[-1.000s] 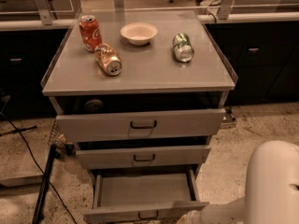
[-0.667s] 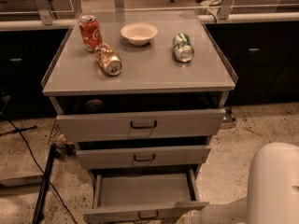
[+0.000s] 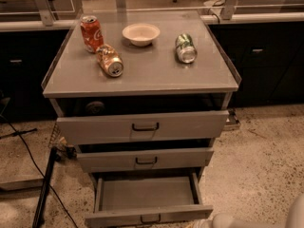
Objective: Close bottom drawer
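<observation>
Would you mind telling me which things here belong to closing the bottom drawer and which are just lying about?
Job: bottom drawer, pulled open; gripper, at the view's bottom edge, right of its front.
Lying about: red can, orange can, green can, bowl, top drawer, middle drawer.

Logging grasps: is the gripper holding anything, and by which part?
Cannot tell. The gripper, mostly cut off at the bottom edge, is beside the open bottom drawer's front right corner; no hold shows.
</observation>
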Available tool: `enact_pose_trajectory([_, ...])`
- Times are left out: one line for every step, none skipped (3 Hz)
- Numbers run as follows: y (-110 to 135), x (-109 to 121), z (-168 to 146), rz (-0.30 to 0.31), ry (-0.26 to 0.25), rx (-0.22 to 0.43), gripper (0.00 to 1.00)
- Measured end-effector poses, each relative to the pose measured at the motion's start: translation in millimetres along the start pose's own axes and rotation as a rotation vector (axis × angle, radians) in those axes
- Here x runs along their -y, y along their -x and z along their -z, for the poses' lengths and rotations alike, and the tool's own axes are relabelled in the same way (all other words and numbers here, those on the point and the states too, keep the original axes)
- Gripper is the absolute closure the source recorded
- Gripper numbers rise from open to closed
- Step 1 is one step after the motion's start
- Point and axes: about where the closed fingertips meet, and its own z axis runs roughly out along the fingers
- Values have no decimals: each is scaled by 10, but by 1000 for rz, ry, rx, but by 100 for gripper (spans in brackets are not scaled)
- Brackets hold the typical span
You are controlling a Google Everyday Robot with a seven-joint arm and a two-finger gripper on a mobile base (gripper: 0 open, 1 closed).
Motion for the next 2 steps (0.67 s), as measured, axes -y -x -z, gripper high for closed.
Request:
enact_pose_trajectory([-213, 49, -263, -67, -6, 90, 100])
enact_pose_trajectory([-286, 105, -305, -77, -17, 93, 100])
